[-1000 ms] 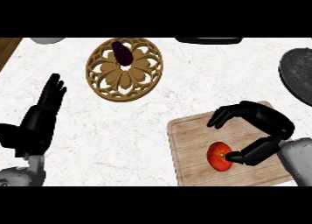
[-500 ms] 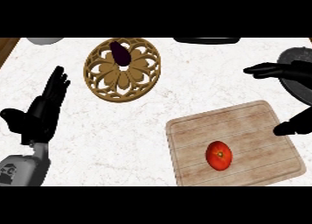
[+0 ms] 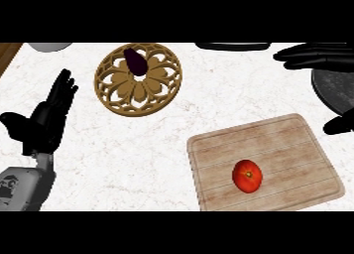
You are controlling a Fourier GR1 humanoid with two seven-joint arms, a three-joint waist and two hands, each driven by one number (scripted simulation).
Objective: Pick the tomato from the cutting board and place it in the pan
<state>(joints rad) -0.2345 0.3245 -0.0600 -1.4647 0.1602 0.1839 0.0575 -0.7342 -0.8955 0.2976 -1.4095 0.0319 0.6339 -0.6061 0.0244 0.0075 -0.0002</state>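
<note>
A red tomato [image 3: 247,176] lies on the wooden cutting board [image 3: 296,141] at the lower right, with nothing touching it. The dark grey pan [image 3: 339,92] sits at the right edge, cut off by the frame. My right hand [image 3: 320,54] hovers open over the pan, its fingers stretched leftward above the pan's far side and its thumb [image 3: 345,124] at the pan's near side. It holds nothing. At the left, my left hand [image 3: 42,121] rests open with fingers up, far from the board.
A carved wooden round plate [image 3: 153,96] with a dark purple vegetable [image 3: 134,60] on it stands at the back centre. A black object [image 3: 234,46] and a grey bowl [image 3: 51,46] touch the far edge. A wooden strip [image 3: 0,59] shows at the left.
My right hand was curled round the tomato on the board, then opened and moved up and right over the pan. The tomato stayed on the board. The left hand barely shifted.
</note>
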